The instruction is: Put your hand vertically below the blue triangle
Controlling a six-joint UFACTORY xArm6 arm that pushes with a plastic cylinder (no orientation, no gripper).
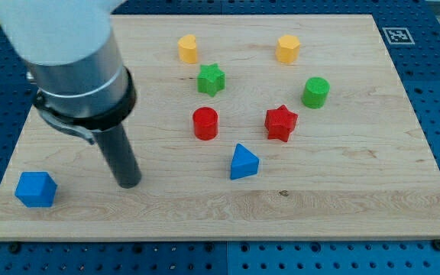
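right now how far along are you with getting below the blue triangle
Done: nothing that shows; the blue triangle sits untouched near the board's middle. In hand: my tip rests on the board well to the view's left of it, between it and the blue cube, slightly lower in the view than the triangle. Left: slide toward the view's right and a little toward the bottom, stopping directly beneath the triangle.

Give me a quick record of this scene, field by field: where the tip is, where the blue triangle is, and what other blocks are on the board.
tip: my tip on the board, view's lower left
target: blue triangle, right of the tip, apart from it
nearest block to tip: blue cube, at its left
red blocks: red cylinder; red star
green blocks: green star; green cylinder
yellow blocks: two near the top
surface: wooden board
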